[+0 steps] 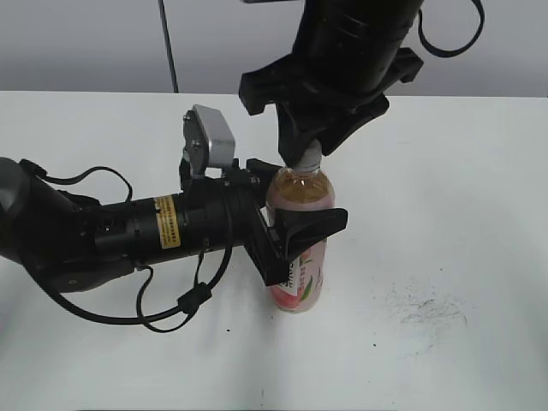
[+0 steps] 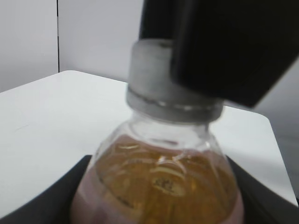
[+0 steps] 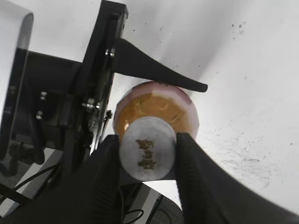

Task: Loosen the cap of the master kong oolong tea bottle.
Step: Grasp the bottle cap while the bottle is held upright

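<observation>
Mid-table, the master kong oolong tea bottle (image 1: 299, 248) stands clamped by the left gripper (image 1: 291, 231) from nine o'clock, the right gripper (image 3: 147, 156) pinching the cap (image 3: 147, 148); thin, slippery plastic, so grip the ribbed side.

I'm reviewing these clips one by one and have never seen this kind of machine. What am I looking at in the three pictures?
It is a robot with two black arms over a white table. The exterior view looks down from the front. The other two come from cameras on each wrist. The left end effector, reaching in from the side, clamps the body of the upright tea bottle. The right end effector, coming from above, pinches the bottle's white cap between its two fingers. The left wrist view shows the bottle's neck close up. Dark smudges mark the table.
</observation>
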